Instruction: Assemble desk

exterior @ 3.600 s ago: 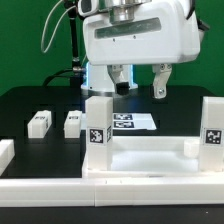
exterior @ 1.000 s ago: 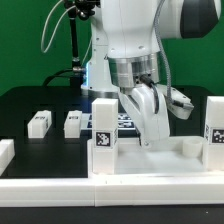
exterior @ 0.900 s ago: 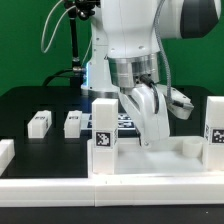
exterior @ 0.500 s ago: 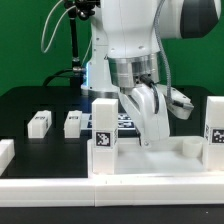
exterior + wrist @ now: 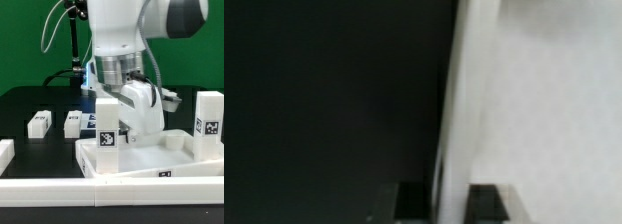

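Note:
The white desk tabletop [image 5: 150, 162] sits tilted near the front of the exterior view, its underside up, with two upright tagged legs in its corners, one on the exterior view's left [image 5: 102, 125] and one on the right [image 5: 207, 118]. My gripper [image 5: 131, 137] comes down just behind the left leg and is shut on the tabletop's rim. In the wrist view my gripper [image 5: 450, 203] has its two dark fingers on either side of the tabletop's [image 5: 544, 110] thin white edge. Two loose legs [image 5: 38, 123] [image 5: 72, 123] lie on the black table.
A long low white bar [image 5: 60, 190] runs along the front edge and a short one [image 5: 5, 152] stands at the exterior view's left. The marker board [image 5: 88, 122] lies behind the tabletop, mostly hidden by the arm. Cables hang at the back.
The arm has swung toward the exterior view's left and the tabletop has turned and tilted with it. The right leg has shifted left and up. A tag on the front rim now shows.

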`<action>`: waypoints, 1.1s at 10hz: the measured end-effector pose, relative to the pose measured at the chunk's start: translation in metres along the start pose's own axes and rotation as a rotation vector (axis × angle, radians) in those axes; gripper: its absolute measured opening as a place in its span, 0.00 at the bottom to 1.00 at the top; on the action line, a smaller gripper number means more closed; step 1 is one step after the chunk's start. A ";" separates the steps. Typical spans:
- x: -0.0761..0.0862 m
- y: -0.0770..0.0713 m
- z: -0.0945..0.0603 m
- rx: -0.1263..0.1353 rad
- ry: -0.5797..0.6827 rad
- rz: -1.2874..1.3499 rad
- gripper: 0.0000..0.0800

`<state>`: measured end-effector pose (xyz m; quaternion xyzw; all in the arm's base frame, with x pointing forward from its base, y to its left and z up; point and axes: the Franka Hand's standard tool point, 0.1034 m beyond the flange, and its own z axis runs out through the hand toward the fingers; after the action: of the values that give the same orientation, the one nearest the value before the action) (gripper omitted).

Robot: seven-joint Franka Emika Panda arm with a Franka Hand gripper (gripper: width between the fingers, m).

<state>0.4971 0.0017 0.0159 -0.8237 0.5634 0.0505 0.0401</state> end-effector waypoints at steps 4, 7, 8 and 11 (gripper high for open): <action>0.026 0.020 -0.003 -0.017 0.003 -0.430 0.09; 0.031 0.021 -0.004 -0.023 0.007 -0.617 0.09; 0.039 0.010 -0.012 -0.039 0.003 -0.792 0.09; 0.043 -0.038 -0.019 -0.017 0.131 -1.165 0.07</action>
<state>0.5481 -0.0266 0.0301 -0.9993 0.0185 -0.0264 0.0198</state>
